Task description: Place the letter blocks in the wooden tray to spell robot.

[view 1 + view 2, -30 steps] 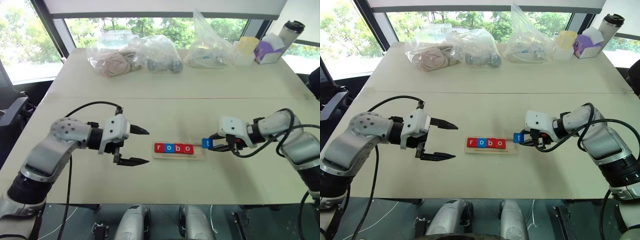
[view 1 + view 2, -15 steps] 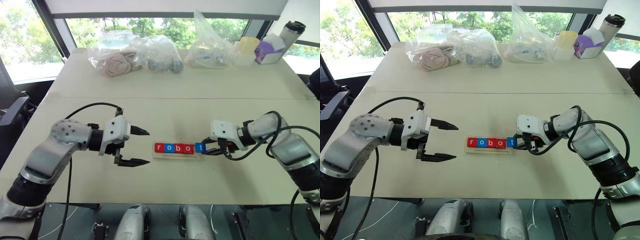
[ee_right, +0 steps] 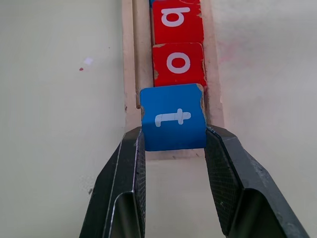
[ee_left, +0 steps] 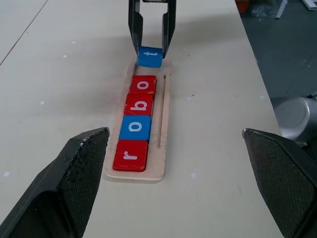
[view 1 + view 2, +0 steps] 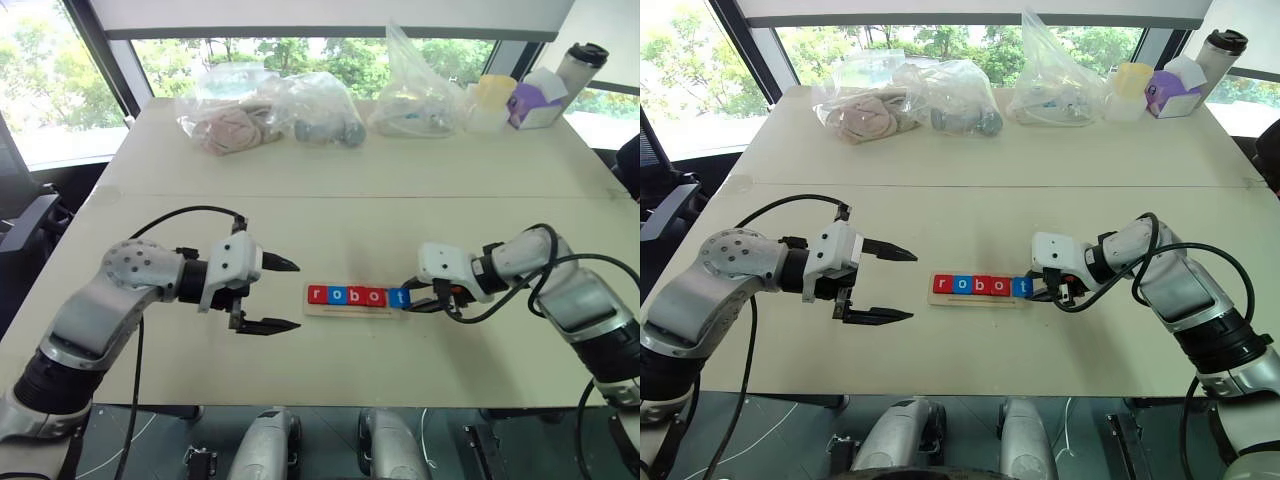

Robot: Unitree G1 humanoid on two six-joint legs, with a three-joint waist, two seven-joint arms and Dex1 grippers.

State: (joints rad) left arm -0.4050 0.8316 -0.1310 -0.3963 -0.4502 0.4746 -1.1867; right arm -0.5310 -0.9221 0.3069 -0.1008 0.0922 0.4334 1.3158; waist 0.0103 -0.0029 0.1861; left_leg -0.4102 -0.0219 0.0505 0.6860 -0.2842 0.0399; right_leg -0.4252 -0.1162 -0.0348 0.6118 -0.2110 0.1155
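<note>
The wooden tray (image 5: 356,311) lies in the middle of the table. In it, four letter blocks stand in a row: red r (image 4: 131,154), blue o (image 4: 134,127), red b (image 4: 139,104) and red o (image 4: 143,84). The blue t block (image 3: 173,119) is at the tray's right end, against the red o, with my right gripper (image 5: 412,305) shut on its two sides. I cannot tell whether the t lies flat in the groove. To the left of the tray my left gripper (image 5: 297,296) hovers wide open, holding nothing and pointing at the tray.
Several clear plastic bags (image 5: 262,118) with soft contents lie along the table's far side. A yellow cup (image 5: 494,95), a purple box (image 5: 532,100) and a bottle (image 5: 582,62) stand at the back right. The table's front edge runs well below the tray.
My right gripper has carried the blue t block to the left, from beside the tray to its right end against the red o. The left arm has stayed in place.
</note>
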